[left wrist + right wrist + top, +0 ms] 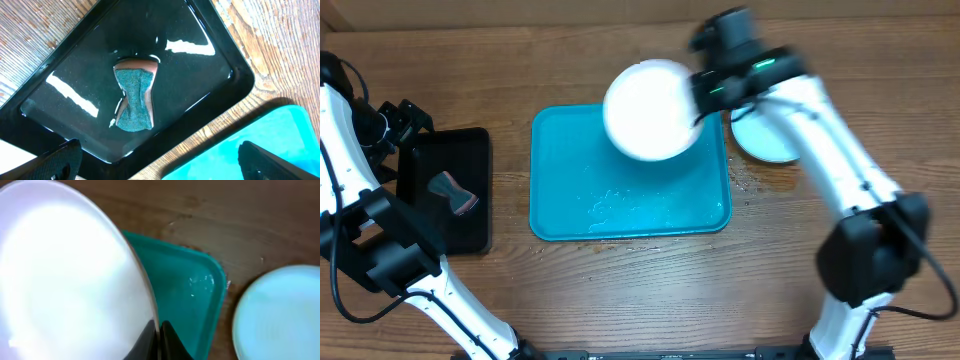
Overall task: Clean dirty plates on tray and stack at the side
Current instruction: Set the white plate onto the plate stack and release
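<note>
My right gripper (701, 96) is shut on the rim of a white plate (648, 110), holding it tilted above the far right part of the teal tray (560, 190). In the right wrist view the fingertips (150, 342) pinch the plate's edge (70, 275), with the tray (185, 295) below. A pale cyan plate (763, 140) lies on the table right of the tray, partly hidden under my right arm; it also shows in the right wrist view (280, 315). My left gripper (160, 167) hangs open over the black tray's far left corner, holding nothing.
A black tray (470, 150) sits left of the teal tray and holds a sponge (455, 192), seen close in the left wrist view (134, 100). Water drops lie on the teal tray's front part (620, 205). Wooden table (620, 290) surrounds everything.
</note>
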Robot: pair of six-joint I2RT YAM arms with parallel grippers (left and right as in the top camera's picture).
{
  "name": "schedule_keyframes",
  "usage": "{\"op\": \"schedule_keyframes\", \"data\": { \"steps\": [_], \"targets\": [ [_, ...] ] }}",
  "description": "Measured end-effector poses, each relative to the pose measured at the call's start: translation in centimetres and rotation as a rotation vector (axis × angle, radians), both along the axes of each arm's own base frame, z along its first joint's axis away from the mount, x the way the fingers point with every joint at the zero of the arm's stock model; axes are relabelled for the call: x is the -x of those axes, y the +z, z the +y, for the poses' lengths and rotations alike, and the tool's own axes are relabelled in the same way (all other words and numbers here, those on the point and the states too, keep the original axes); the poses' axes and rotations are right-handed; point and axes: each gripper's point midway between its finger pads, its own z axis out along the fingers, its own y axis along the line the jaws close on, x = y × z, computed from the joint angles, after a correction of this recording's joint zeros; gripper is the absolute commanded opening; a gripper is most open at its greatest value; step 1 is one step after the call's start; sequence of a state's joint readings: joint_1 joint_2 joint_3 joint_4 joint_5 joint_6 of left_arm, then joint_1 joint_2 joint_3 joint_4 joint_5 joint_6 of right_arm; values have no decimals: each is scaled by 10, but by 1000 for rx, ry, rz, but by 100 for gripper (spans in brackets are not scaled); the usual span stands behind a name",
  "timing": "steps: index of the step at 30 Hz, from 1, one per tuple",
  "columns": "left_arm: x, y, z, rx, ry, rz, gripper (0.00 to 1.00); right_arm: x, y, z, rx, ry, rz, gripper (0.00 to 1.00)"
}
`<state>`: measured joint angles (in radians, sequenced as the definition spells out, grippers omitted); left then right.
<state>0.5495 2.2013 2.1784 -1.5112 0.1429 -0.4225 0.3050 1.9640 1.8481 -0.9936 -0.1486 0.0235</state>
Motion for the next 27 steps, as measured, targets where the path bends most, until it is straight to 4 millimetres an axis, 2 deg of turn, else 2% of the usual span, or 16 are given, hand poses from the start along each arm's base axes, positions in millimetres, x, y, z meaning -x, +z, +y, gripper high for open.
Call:
{"op": "schedule_keyframes", "data": {
  "steps": [3,4,7,10,12,16,18,19,20,21,22,25,27],
  "targets": [
    [0,0,0,0,0,0,99,-4,8,-65,-94,-131,60,4],
    [0,0,0,0,0,0,100,-4,8,-94,-113,-197,84,4],
    [0,0,0,0,0,0,99,0,-7,-160,-125,-349,133,4],
    [0,0,0,0,0,0,100,7,-30,-193,-130,-429,176,4],
    [0,0,0,0,0,0,100,12,-56,-215,-142,-496,213,4],
    [0,0,0,0,0,0,100,19,-90,-239,-163,-588,261,4],
    [0,0,0,0,0,0,100,20,-99,-247,-171,-618,262,5],
    [0,0,0,0,0,0,100,20,-102,-250,-174,-630,265,8],
    [0,0,0,0,0,0,100,20,-103,-251,-176,-635,264,23],
    [0,0,0,0,0,0,100,19,-103,-251,-177,-636,261,43],
    [0,0,0,0,0,0,100,18,-102,-250,-181,-635,255,46],
    [0,0,0,0,0,0,100,15,-101,-244,-190,-629,250,45],
    [0,0,0,0,0,0,100,14,-101,-239,-191,-619,252,52]
  ]
}}
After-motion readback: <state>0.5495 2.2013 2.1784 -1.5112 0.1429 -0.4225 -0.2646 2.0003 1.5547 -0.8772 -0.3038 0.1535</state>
